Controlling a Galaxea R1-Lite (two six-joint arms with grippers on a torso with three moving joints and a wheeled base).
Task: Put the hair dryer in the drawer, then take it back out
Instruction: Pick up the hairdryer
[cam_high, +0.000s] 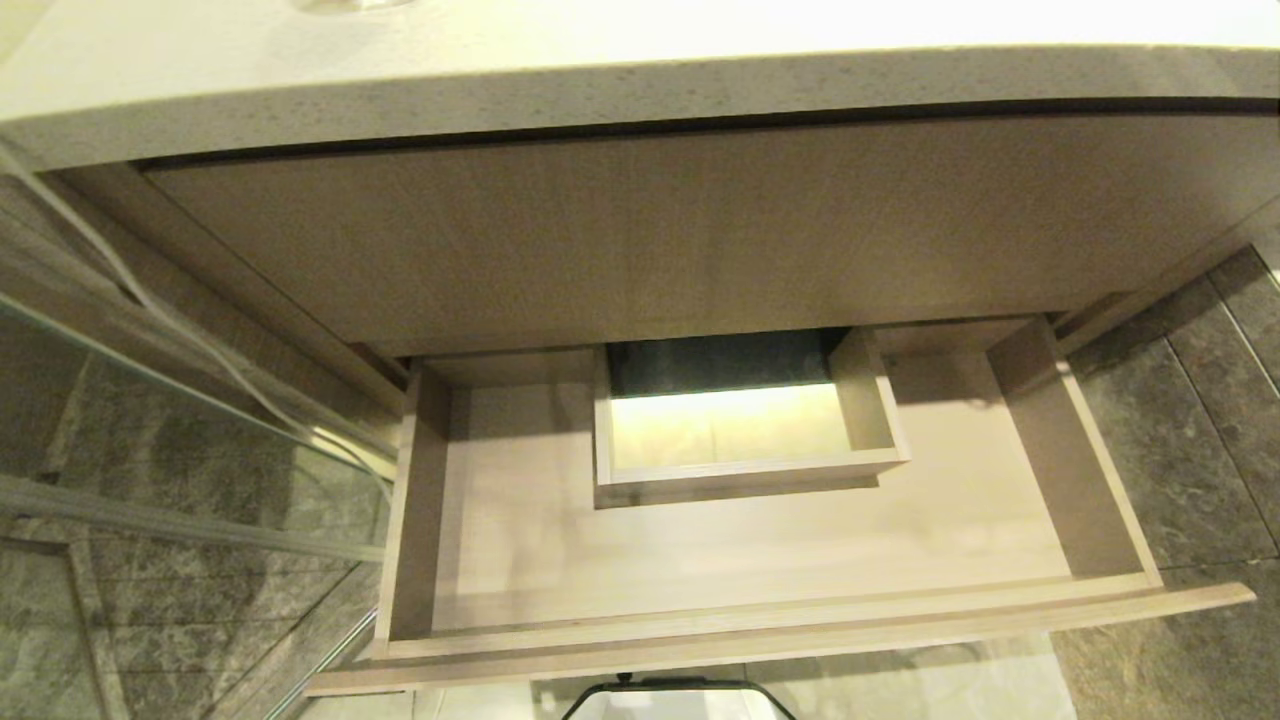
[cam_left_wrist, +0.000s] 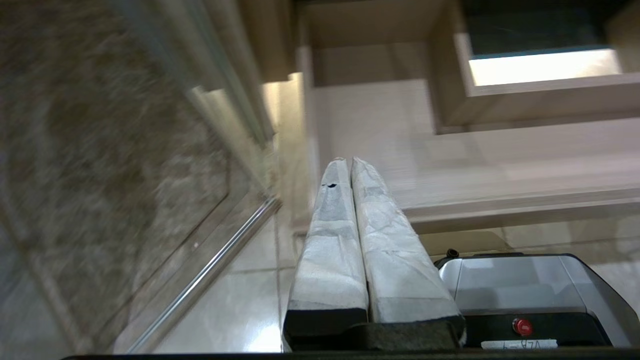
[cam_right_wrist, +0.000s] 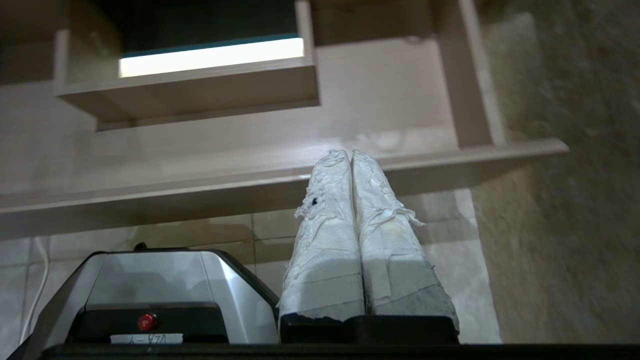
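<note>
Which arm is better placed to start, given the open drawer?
Neither clearly. The left gripper and right gripper are both shut and empty, each hanging just short of the drawer front. The drawer is open and empty; no hair dryer shows.

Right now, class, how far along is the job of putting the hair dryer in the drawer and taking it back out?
Done: the drawer is pulled open, and its floor is bare. In hand: nothing; the left gripper and right gripper are both shut and empty, short of the drawer front. The hair dryer shows in no view, so these pictures cannot tell whether the job has not started or is already finished.
</note>
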